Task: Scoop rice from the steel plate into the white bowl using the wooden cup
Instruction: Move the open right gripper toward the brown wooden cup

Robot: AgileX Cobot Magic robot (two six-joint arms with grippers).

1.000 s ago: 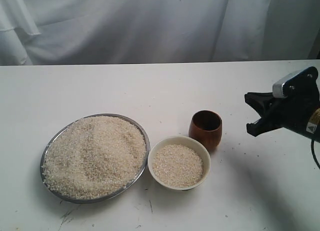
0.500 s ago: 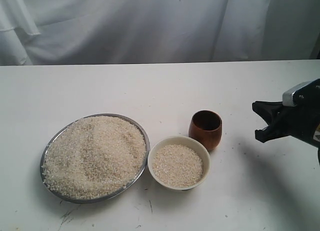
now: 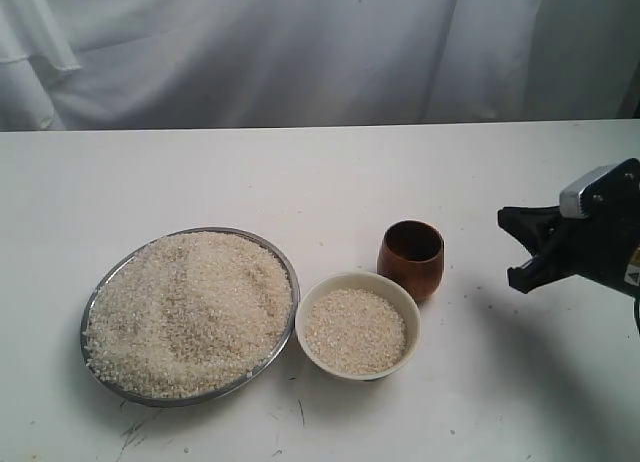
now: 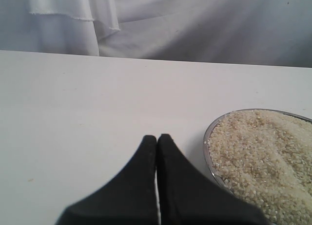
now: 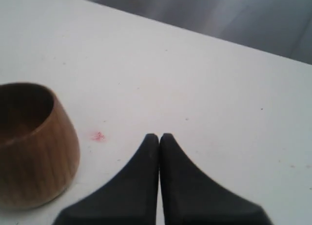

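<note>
Wooden cup (image 3: 411,259) upright, rim up | right gripper (image 3: 518,248) on cup's right, well apart, jaws closed, empty | right arm nearer

Pale beige rice (image 3: 190,312) fills the shiny grey steel plate (image 3: 292,282). At its 3 o'clock the white bowl (image 3: 355,279) is cream-white. At the bowl's 1 o'clock the wooden cup (image 3: 411,260) is reddish-brown (darker inside). The table (image 3: 300,172) is white with dark scuffs. The right gripper (image 5: 159,136) is black.
</note>
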